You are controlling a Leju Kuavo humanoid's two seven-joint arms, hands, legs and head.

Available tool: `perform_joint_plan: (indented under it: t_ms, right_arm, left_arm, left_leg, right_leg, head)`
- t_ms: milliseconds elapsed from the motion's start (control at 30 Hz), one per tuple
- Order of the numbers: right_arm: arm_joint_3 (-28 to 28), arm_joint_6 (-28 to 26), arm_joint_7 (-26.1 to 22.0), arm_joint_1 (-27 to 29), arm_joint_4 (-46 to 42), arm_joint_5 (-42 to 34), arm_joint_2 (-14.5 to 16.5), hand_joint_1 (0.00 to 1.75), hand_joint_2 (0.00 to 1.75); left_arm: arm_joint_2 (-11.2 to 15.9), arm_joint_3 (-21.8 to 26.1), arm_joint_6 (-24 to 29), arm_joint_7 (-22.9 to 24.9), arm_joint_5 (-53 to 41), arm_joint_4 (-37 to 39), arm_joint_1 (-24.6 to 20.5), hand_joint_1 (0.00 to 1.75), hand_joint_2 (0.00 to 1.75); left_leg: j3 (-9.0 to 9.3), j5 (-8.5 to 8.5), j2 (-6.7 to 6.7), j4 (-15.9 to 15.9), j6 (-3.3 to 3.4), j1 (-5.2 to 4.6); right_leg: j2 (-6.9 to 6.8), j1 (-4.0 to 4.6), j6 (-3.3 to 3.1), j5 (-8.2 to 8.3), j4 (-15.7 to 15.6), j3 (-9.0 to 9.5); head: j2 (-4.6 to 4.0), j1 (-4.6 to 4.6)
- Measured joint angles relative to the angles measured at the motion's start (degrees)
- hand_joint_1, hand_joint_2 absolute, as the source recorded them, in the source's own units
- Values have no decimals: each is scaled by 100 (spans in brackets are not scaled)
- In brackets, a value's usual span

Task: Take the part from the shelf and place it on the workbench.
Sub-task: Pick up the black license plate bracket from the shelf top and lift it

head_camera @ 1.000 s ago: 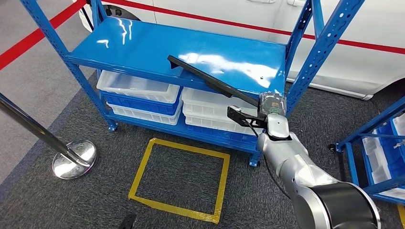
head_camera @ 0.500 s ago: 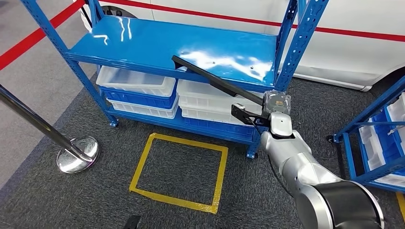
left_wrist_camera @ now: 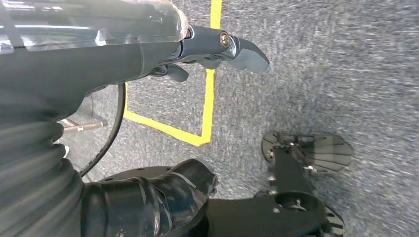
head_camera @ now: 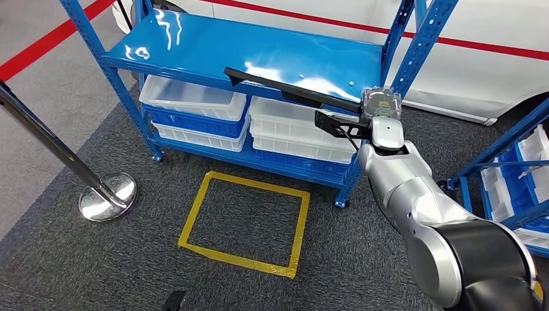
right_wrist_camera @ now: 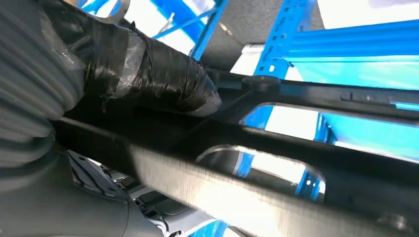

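1. Grey carpet [head_camera: 97, 259] is seen around a blue shelf [head_camera: 213, 48], with a yellow taped square [head_camera: 245, 223] marked on the floor in front of the shelf and a white car body [head_camera: 492, 39] behind it.
2. White and blue bins [head_camera: 194, 113] are stacked on the lower level of the shelf; a chrome stanchion [head_camera: 103, 194] stands on the carpet well to the left of the shelf.
3. A long black part [head_camera: 291, 91] is held above the front edge of the shelf's top board, roughly level, with its far end reaching over the board and its near end at the shelf's right front post.
4. The right arm is stretched forward toward that post, and the right hand [head_camera: 379, 107] is wrapped around the near end of the part; in the right wrist view the dark fingers [right_wrist_camera: 163, 79] are seen pressed onto the black bar.
5. The left hand [left_wrist_camera: 207, 49] is seen hanging over the carpet near the yellow taped square, fingers curled in with nothing held.
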Motion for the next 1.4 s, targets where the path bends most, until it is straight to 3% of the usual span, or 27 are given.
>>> perform_joint_plan:
  t_ms: [67, 133, 200, 267, 333, 400, 433, 467, 500, 567, 633, 767, 833, 900, 933, 967, 1000, 1067, 1133, 1200, 1300, 1400]
  right_arm:
    - [0, -7, 7, -16, -2, 0, 1, 175, 175]
    - [0, -20, 6, -39, -3, 0, 2, 175, 175]
    - [0, -37, 5, -51, -3, 0, 1, 175, 175]
    - [0, -54, 6, -54, -3, -2, -2, 175, 175]
    - [0, -82, -1, -52, -3, -8, -2, 175, 175]
    - [0, -133, -26, -22, -2, -17, -1, 175, 175]
    - [0, -161, -38, 4, -2, -21, 0, 175, 175]
    - [0, -190, -40, 35, -1, -22, 0, 175, 175]
    - [0, -219, -37, 63, -1, -22, 0, 175, 175]
    - [0, -269, -27, 97, -1, -34, 0, 175, 175]
    - [0, -324, -20, 106, -1, -75, -1, 175, 175]
    - [-7, -379, 31, 126, -2, -155, -14, 175, 175]
    - [-17, -380, 58, 131, -2, -164, -39, 175, 175]
    - [-32, -381, 73, 160, -1, -166, -57, 175, 175]
    - [-47, -379, 79, 184, -1, -166, -65, 175, 175]
    - [-63, -377, 90, 206, 0, -162, -73, 175, 175]
    - [-81, -376, 103, 220, 0, -152, -82, 175, 175]
    - [-103, -382, 131, 219, -2, -113, -99, 175, 175]
    - [-115, -410, 136, 201, -8, -66, -109, 175, 175]
    - [-118, -443, 129, 195, -15, -38, -111, 175, 175]
    - [-118, -457, 112, 198, -20, -7, -116, 175, 175]
    - [-118, -503, 86, 218, -19, 2, -105, 175, 175]
  left_arm:
    - [-1, 0, 0, 3, 0, 0, 2, 0, 175]
    - [-2, 0, 0, 3, 0, 0, -3, 0, 175]
    - [-6, 0, 0, 3, -1, 0, -4, 0, 175]
    - [-8, 0, 0, 3, -2, 0, 4, 0, 175]
    - [-7, 0, 0, 2, -3, 0, 6, 0, 175]
    - [-7, 0, 0, 1, -7, 0, 2, 0, 175]
    - [-7, 0, 0, 1, -10, 0, 2, 0, 175]
    - [-7, 0, 1, 1, -13, 0, 2, 0, 175]
    - [-7, 0, 5, 1, -16, 0, 1, 0, 175]
    - [-7, 0, 18, -4, -22, 0, -8, 0, 175]
    - [-7, 0, 36, -32, -31, 0, -19, 0, 175]
    - [-9, 0, 67, -76, -66, 0, -21, 0, 175]
    - [-11, 0, 72, -76, -79, 0, -28, 0, 175]
    - [-11, 0, 75, -75, -85, 0, -31, 0, 175]
    - [-11, 0, 75, -74, -86, 0, -30, 0, 175]
    - [-12, 0, 75, -72, -87, 0, -27, 0, 175]
    - [-13, 0, 74, -69, -87, 0, -26, 0, 175]
    - [-17, 0, 75, -68, -87, 0, -24, 0, 175]
    - [-23, 0, 76, -71, -87, 0, -29, 0, 175]
    - [-25, -1, 76, -74, -87, 0, -33, 0, 175]
    - [-18, -2, 75, -77, -88, 0, -29, 0, 175]
    - [-15, -2, 75, -81, -90, 0, -27, 0, 175]
  left_leg:
    - [-77, 29, -5, 52, -31, -9]
    - [-147, 67, -3, 91, -89, -24]
    - [-188, 122, -2, 92, -163, -32]
    - [-236, 55, -15, 158, -223, -29]
    - [-406, -283, -24, 579, -270, -17]
    - [-660, -697, -24, 1312, -308, -5]
    - [-726, -804, -24, 1571, -321, -1]
    - [-693, -806, -24, 1629, -327, 4]
    - [-541, -708, -23, 1448, -327, 9]
    - [-51, -457, -26, 686, -303, 15]
    - [228, -355, -37, 172, -243, -8]
    - [210, -247, -34, 56, -72, -21]
    - [188, -172, -16, 1, 14, -2]
    - [136, -133, -5, 1, 54, -14]
    - [110, -120, -2, 7, 61, -19]
    - [90, -110, -3, 16, 62, -22]
    - [76, -105, -6, 27, 62, -24]
    - [61, -108, -11, 51, 52, -30]
    - [25, -102, -9, 79, 9, -49]
    - [-13, -78, -12, 83, -51, -58]
    - [-85, -178, -41, 191, -141, -62]
    - [-497, -654, -49, 1104, -221, -23]
  right_leg:
    - [0, 16, -49, 230, -750, 492]
    - [4, 50, -106, 317, -1192, 715]
    - [4, 65, -162, 351, -1239, 684]
    - [-16, 33, -236, 424, -1281, 666]
    - [-31, 4, -305, 500, -1318, 625]
    - [-27, 5, -327, 558, -1314, 544]
    - [-26, 7, -320, 587, -1307, 504]
    - [-26, 6, -308, 613, -1299, 465]
    - [-25, 4, -292, 636, -1288, 430]
    - [-26, 4, -252, 672, -1259, 367]
    - [-28, 17, -193, 712, -1238, 317]
    - [-22, 13, -50, 753, -1245, 266]
    - [-10, 5, -13, 468, -874, 107]
    - [-6, 1, 18, 51, -121, -189]
    - [-6, 0, 29, -68, 186, -300]
    - [-6, 0, 32, -85, 314, -324]
    - [-6, 1, 24, 11, 202, -228]
    - [-6, 13, -35, 334, -512, 189]
    - [-9, 51, -109, 506, -1118, 502]
    - [-15, 83, -153, 508, -1256, 547]
    - [-73, 22, -237, 558, -1358, 573]
    - [-143, 2, -290, 588, -1391, 574]
  head:
    - [0, 0]
    - [0, -1]
    - [0, -2]
    - [0, -3]
    - [0, -9]
    - [0, -14]
    - [0, -15]
    - [0, -15]
    - [0, -15]
    - [0, -15]
    - [0, -12]
    - [0, -7]
    - [0, -2]
    - [0, -1]
    - [0, -1]
    - [0, -2]
    - [0, -1]
    - [0, -1]
    - [0, -2]
    - [0, -5]
    - [0, -7]
    - [0, -12]
